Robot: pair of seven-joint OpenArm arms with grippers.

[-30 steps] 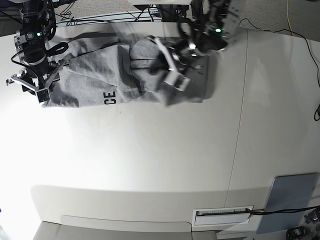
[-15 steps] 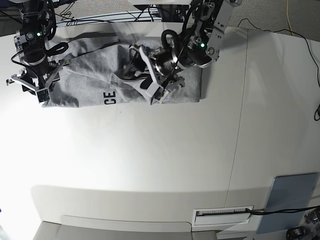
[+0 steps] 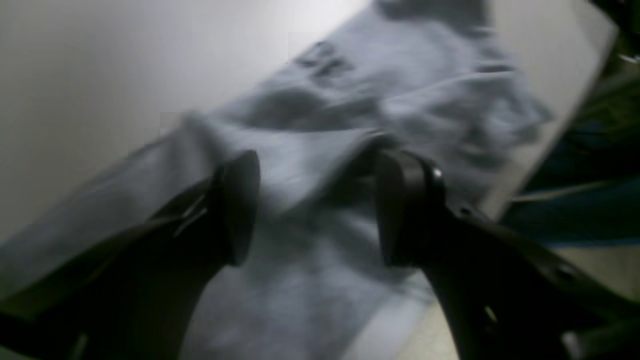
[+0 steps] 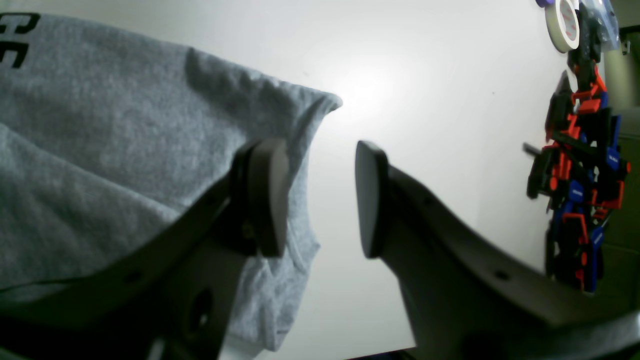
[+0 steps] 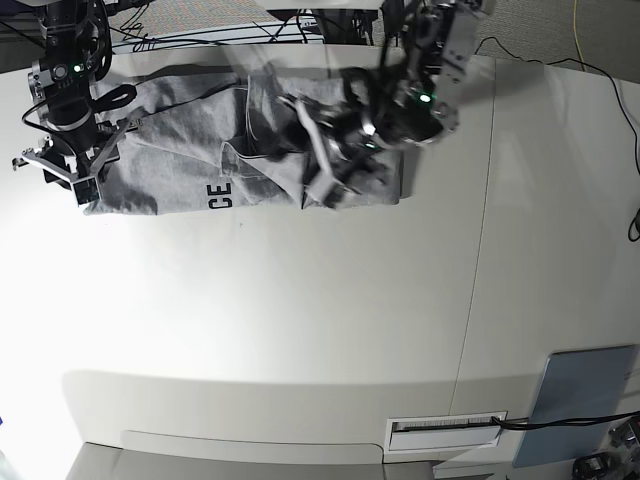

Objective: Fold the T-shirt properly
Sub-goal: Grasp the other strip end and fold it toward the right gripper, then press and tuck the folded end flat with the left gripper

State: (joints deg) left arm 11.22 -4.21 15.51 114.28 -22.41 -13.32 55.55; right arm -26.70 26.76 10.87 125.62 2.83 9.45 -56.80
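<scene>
T-shirt rumpled on table, left fingers spread above it, right fingers apart at its edge

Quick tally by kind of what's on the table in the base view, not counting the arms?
T-shirt: 1
Grey-blue pad: 1
White label strip with a cable: 1
Total: 3
</scene>
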